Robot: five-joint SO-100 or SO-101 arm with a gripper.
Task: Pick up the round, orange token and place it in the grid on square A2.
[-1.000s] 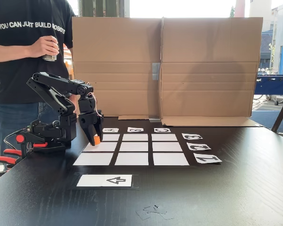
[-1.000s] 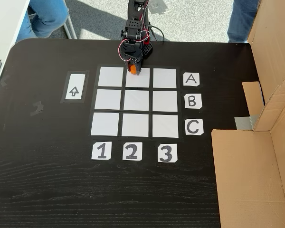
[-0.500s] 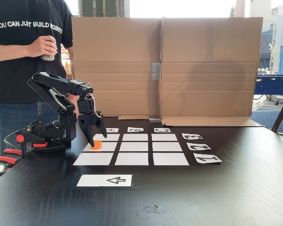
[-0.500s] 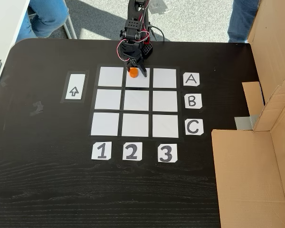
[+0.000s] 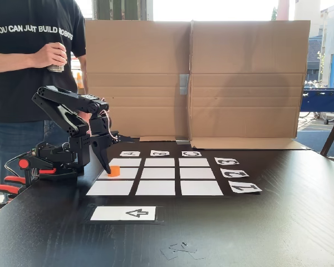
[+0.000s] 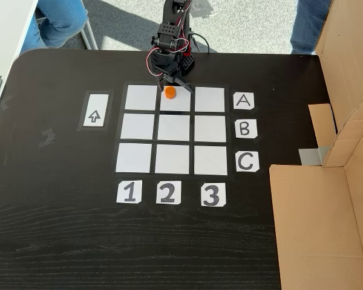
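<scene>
The orange token (image 6: 169,92) (image 5: 113,171) stands flat on square A2 (image 6: 176,104) (image 5: 126,174), close to the edge of that cell nearest the arm's base. This cell is the middle one of the row beside card A in the grid (image 6: 138,127) (image 5: 159,188). My gripper (image 6: 175,88) (image 5: 121,154) is open. Its fingers are spread wide on either side of the token, one of them right beside it.
A white arrow card (image 6: 94,116) (image 5: 124,213) lies beside the grid. Cardboard walls (image 5: 211,83) (image 6: 327,223) stand along the far side of the table. A person (image 5: 22,55) holding a can stands behind the arm. Red clamp handles (image 5: 5,186) grip the table edge.
The gripper held the token above A2, then opened and left it on the cell. Since then it has spread wider and risen slightly.
</scene>
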